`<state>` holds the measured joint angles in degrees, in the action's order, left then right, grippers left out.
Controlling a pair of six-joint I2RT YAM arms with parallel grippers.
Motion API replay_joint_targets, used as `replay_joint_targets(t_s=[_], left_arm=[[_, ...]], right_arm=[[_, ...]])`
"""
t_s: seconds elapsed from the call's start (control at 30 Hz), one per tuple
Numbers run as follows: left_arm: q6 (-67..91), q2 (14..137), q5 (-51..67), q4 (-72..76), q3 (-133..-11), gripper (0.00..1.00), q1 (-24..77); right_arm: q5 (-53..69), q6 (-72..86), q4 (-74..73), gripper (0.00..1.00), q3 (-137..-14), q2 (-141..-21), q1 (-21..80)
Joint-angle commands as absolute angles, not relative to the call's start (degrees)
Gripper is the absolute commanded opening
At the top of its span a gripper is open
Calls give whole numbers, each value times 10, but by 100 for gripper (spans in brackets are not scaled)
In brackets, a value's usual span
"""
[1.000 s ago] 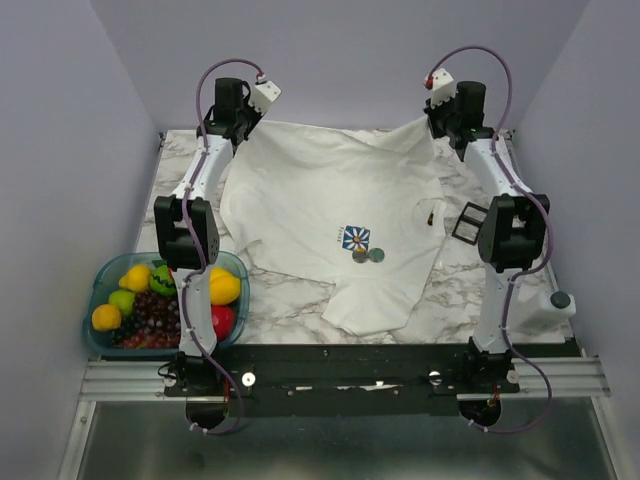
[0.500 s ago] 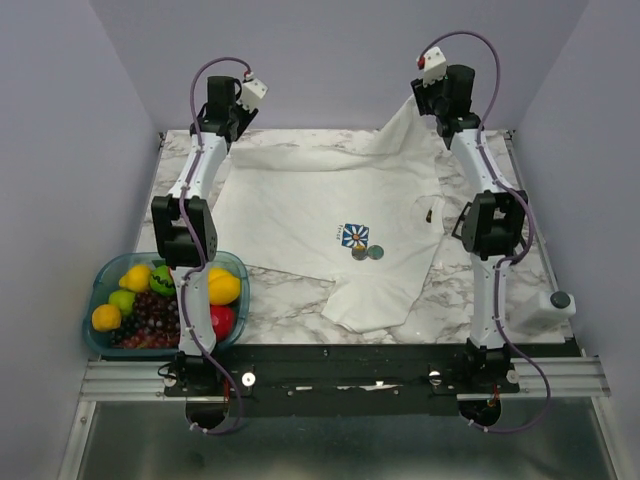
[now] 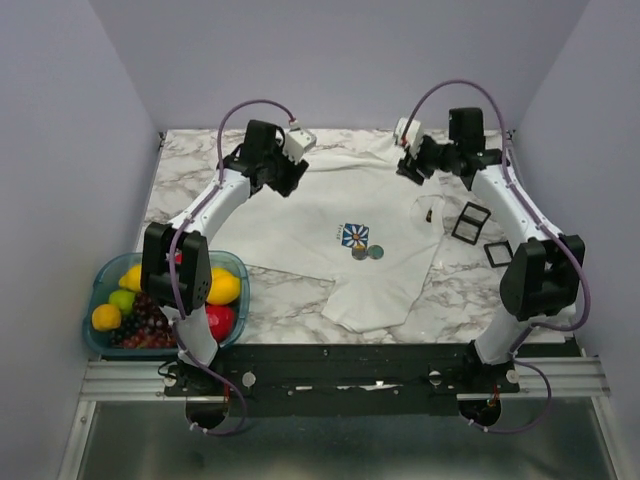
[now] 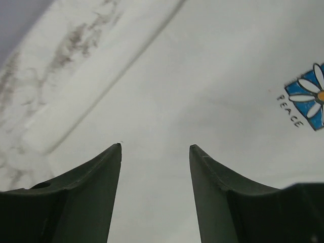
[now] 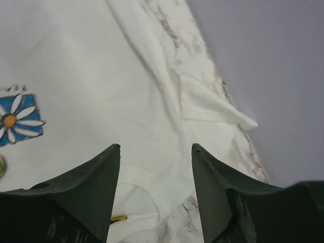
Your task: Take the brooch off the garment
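1. Left gripper (image 4: 156,147): two dark fingers at the bottom edge, spread apart, nothing between them.
2. White garment (image 4: 202,76) fills most of the view, lying flat under the fingers.
3. Blue daisy square (image 4: 309,101) with "PEACE" lettering sits at the right edge, cut off.
4. Marble table (image 4: 30,101) shows at upper left.

The garment (image 3: 300,215) before me is a white short-sleeved shirt, spread flat on the table (image 3: 465,290) and creased toward its far right corner. The daisy print (image 3: 355,236) sits near its middle, flat against the cloth: white petals, yellow centre, blue ground.
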<state>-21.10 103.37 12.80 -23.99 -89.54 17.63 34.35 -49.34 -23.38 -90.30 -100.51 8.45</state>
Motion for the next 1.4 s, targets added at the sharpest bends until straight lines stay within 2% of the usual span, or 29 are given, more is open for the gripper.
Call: replay_joint_targets(t_s=[0.0,0.13,0.27,1.13,1.37], left_arm=[[-157,1080,218,-321,-846,62,169],[-112,1123,249,-363,-861,61,157],[-82,1136,287,-370,-852,60,147],[-29,1146,300,-350,-800,59,146],[-31,1148,298,-350,-803,59,146]], right_arm=[[388,-756,-409,64,-805,-985,143],[358,-818,-325,64,-654,-946,190],[347,-836,-280,64,-610,-940,214],[270,-896,-271,62,-586,-994,271],[235,-881,-236,58,-578,-1009,272]])
